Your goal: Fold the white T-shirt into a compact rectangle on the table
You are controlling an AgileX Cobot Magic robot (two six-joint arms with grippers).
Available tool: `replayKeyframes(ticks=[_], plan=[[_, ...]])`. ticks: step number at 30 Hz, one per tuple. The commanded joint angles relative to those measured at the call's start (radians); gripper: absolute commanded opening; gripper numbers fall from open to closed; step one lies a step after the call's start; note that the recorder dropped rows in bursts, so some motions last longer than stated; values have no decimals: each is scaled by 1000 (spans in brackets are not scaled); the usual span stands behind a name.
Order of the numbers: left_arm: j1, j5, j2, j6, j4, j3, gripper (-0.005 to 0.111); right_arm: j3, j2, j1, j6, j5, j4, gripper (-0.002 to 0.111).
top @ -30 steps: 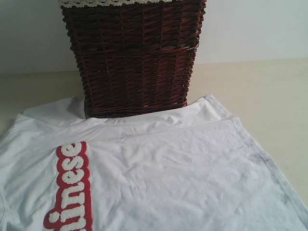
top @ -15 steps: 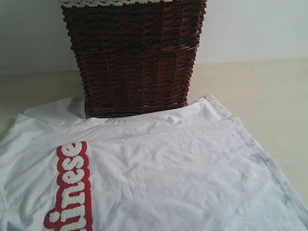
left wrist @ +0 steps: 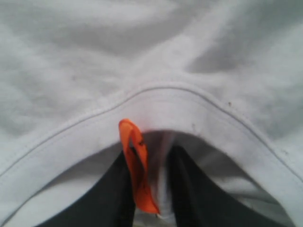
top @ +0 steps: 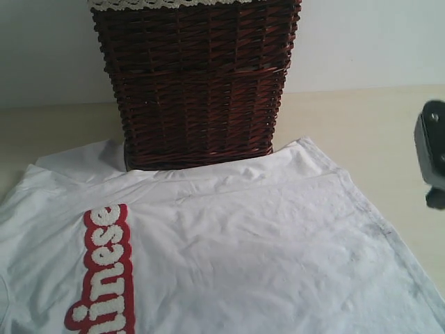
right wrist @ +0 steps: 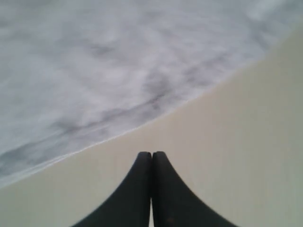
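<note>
The white T-shirt (top: 243, 236) lies spread flat on the table (top: 368, 118), its red letter band (top: 104, 278) at the lower left. In the left wrist view my left gripper (left wrist: 152, 158) is shut on the T-shirt's ribbed neck (left wrist: 189, 109), with the orange tag (left wrist: 135, 165) between the black fingers (left wrist: 194, 189). My right gripper (right wrist: 151, 155) is shut and empty over bare table (right wrist: 227, 156), a short way from the shirt's hem (right wrist: 94, 71). In the exterior view only a grey part of my right arm (top: 432, 142) shows at the right edge. My left gripper is out of that view.
A tall dark wicker basket (top: 198, 90) with cream lace trim stands at the back, its base touching the shirt's far edge. A pale wall (top: 42, 49) rises behind it. Bare table shows to the right of the shirt.
A grey part of my right arm has come into the exterior view at the right edge. The shirt and basket lie much as before.
</note>
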Motion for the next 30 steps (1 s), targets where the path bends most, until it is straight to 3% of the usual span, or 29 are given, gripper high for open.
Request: replayKeyframes(ticks=[1,5,9,19,23,27,30], plan=[[-7,-49,8,3,7,6,26,-55,103,-115,-473,110,224,0],[-7,-49,8,3,7,6,26,-74,160,-137,-455,-26,484,0],[-7,-49,8,3,7,6,26,-76,184,-137,-317,-76,525,0],[-7,-49,8,3,7,6,26,-94,295,-137,-331,163,-8,10],[-7,-49,8,3,7,6,26,-94,295,-137,-475,140,14,10],[-7,-49,8,3,7,6,26,-94,295,-137,-475,133,39,11],[-7,-49,8,3,7,6,26,-94,295,-137,-475,126,39,27]])
